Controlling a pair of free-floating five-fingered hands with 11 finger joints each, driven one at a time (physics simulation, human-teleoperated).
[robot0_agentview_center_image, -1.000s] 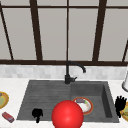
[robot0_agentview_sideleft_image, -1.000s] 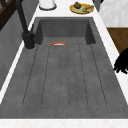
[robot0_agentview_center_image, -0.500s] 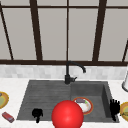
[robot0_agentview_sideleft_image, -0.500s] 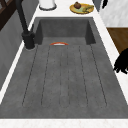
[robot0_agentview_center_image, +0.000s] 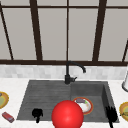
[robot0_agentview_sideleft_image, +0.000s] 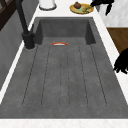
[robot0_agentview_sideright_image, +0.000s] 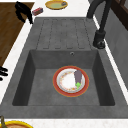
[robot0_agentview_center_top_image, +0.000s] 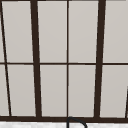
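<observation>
Right hand sits at lower right of the front view, over the sink's front right rim, fingers straight and spread, pointing up – released, grasping nothing. In the left side view it's the dark shape at the upper right, just beside the yellow plate on the desk.

Nearest thing inside the basin: the red-rimmed plate, lying flat on the basin floor w/ a small dark purple food piece and a bit of green on it. From the right hand the plate lies to the left and a bit further up in the frame, near but apart, w/ the basin wall between them. Plate is round, so no long axis; the food piece's long axis runs roughly up-down in the right side view.

Left hand hangs at lower left of the front view over the drainboard's front edge, fingers open and apart, holding nothing, well apart from the plate. Right hand is the nearer one.

Red ball at bottom centre of the front view, betw. the two hands, overlapping the plate's left edge. Black tap stands behind the sink.
</observation>
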